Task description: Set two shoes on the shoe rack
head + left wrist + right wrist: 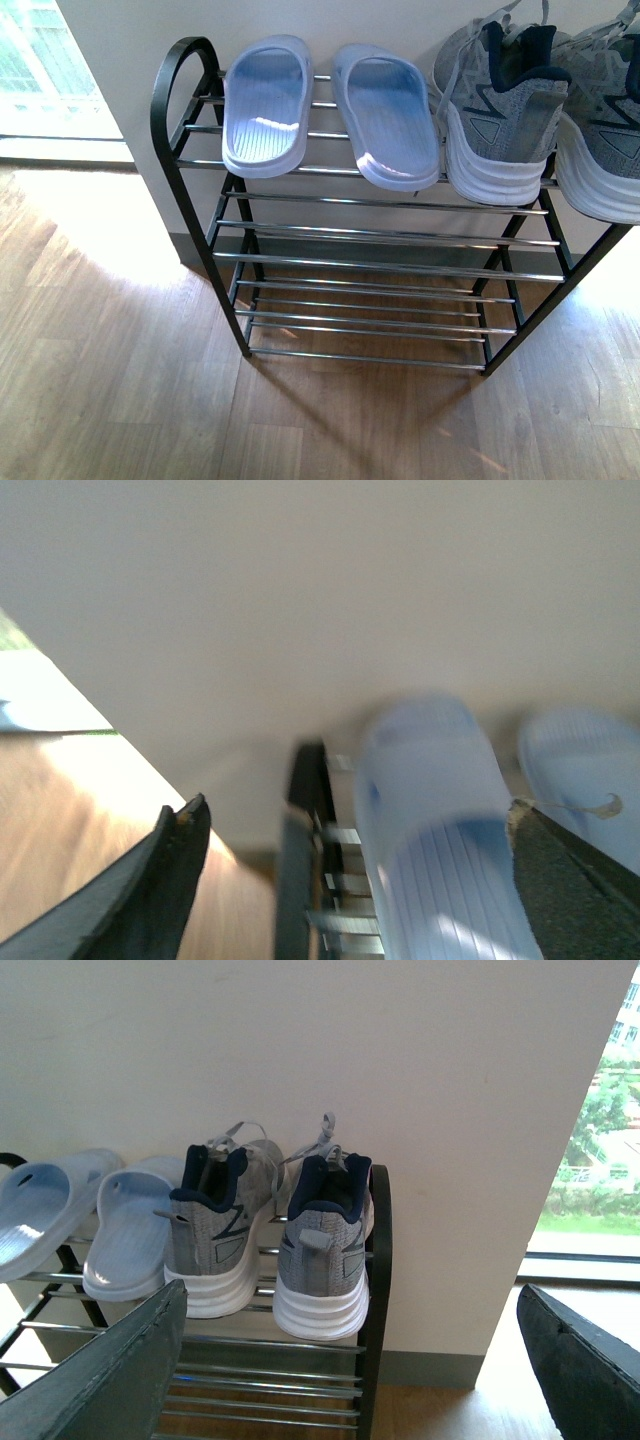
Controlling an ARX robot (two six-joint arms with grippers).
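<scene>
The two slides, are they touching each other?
Apart. The front view shows bare rods between the left slide and right slide along their whole length.

A plain pale wall (400,25) stood above a grey skirting board (430,1370). Wood-grain flooring (110,390) extended to a bright window (590,1150).
</scene>
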